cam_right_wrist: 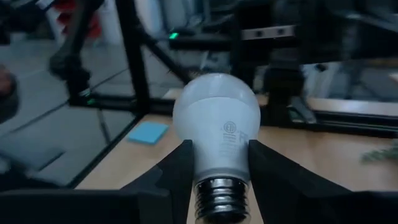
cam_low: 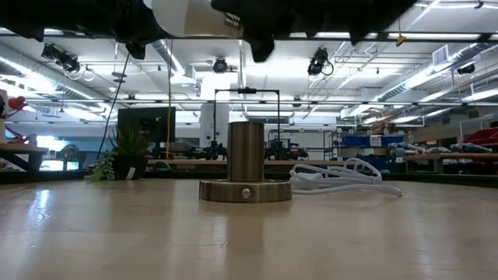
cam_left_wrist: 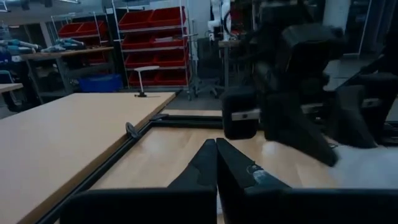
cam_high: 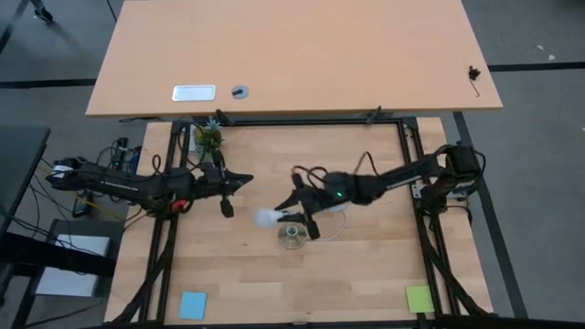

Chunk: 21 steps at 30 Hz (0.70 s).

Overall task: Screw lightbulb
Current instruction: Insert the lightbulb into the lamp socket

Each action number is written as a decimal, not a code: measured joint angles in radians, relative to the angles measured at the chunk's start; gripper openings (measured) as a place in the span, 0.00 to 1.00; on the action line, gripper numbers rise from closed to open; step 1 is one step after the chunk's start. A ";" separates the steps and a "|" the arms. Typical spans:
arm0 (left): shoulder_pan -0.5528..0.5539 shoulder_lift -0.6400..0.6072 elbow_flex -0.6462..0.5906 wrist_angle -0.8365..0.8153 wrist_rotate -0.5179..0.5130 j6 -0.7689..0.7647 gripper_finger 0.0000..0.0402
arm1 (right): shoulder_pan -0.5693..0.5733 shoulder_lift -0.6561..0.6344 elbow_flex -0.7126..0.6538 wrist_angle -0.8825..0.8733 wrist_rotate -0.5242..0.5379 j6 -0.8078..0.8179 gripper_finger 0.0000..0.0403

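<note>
The white lightbulb (cam_right_wrist: 214, 121) hangs above the table with my right gripper (cam_right_wrist: 217, 149) shut on it; in the high view the lightbulb (cam_high: 267, 217) juts out of my right gripper (cam_high: 291, 214) just left of the round metal socket (cam_high: 292, 238). The socket (cam_low: 246, 163) stands on its flat base on the table, with the coiled white cable (cam_low: 342, 175) lying beside it. The lightbulb (cam_low: 194, 17) shows at the low view's top edge, higher than the socket. My left gripper (cam_high: 239, 180) hovers shut and empty further left, its fingers (cam_left_wrist: 216, 155) closed together. My right gripper pinches the lightbulb's narrowing neck (cam_right_wrist: 199, 163) between its two fingers (cam_right_wrist: 171, 171), just ahead of the grey screw base (cam_right_wrist: 217, 199). The fingers come in about level from the table's right. The rounded head points away from the gripper, the screw base back between the fingers, lifted clear.
A small potted plant (cam_high: 208, 137) stands at the far left of the frame. A blue note (cam_high: 193, 304) and a green note (cam_high: 419, 298) lie near the front corners. A larger desk (cam_high: 292, 55) lies beyond the far edge.
</note>
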 joint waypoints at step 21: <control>0.000 0.270 -0.001 0.161 0.001 -0.034 0.00 | -0.066 0.001 -0.308 0.131 0.329 0.117 0.37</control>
